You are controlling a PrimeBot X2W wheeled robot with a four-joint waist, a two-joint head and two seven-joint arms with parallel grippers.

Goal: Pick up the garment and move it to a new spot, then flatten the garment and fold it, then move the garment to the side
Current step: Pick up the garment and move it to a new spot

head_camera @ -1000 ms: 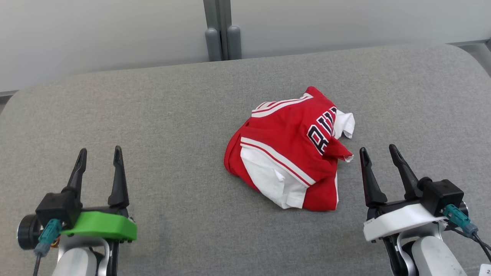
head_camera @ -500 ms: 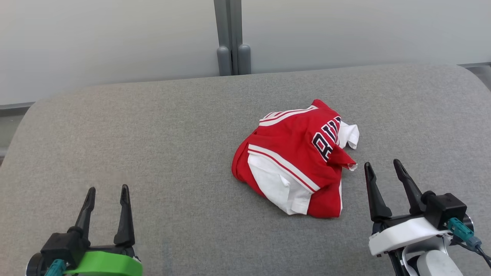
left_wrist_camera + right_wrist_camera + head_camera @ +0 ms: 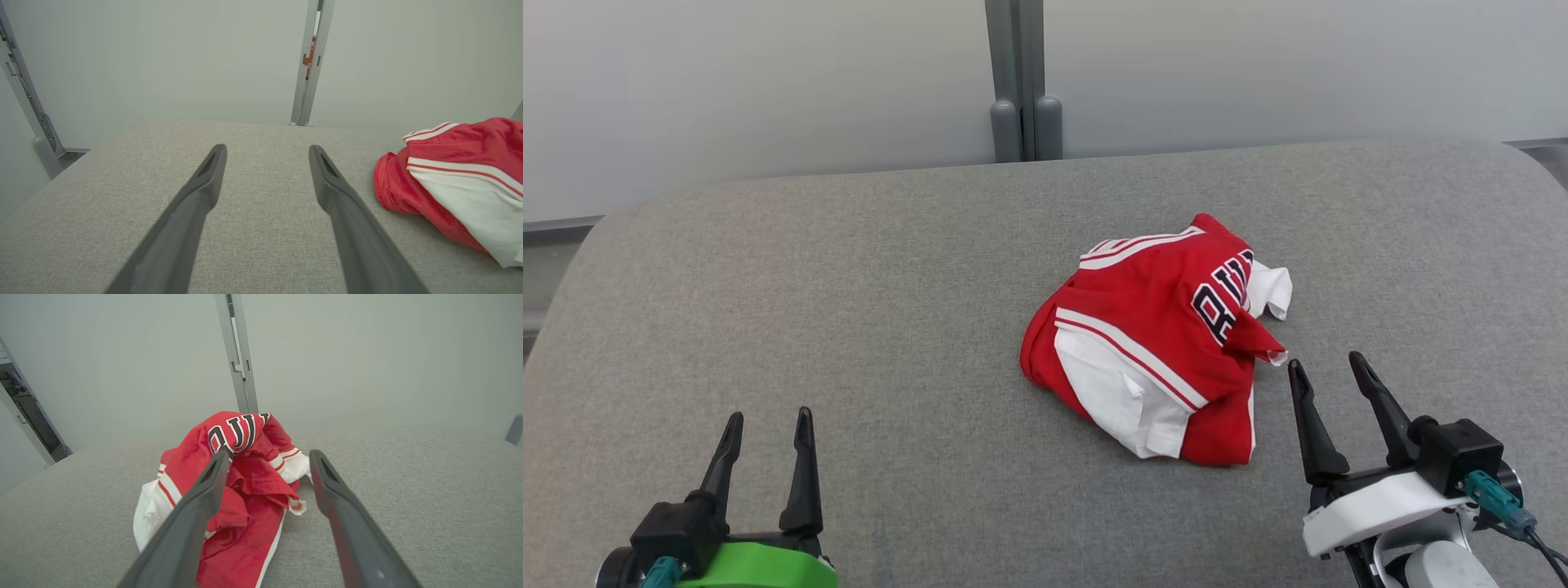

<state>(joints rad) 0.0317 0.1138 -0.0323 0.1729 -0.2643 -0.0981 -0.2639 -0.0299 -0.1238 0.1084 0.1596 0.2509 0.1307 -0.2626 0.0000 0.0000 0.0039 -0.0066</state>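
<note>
Head view: a crumpled red-and-white fabric garment with dark lettering lies right of centre on the grey fabric-covered worktop. Just beside its near right corner is the right hand, fingers spread and holding nothing. The left hand, also spread and empty, is well apart at lower left. Since a second ago the whole picture has shifted with the camera. The garment keeps its shape, and the left hand sits lower relative to it.
</note>
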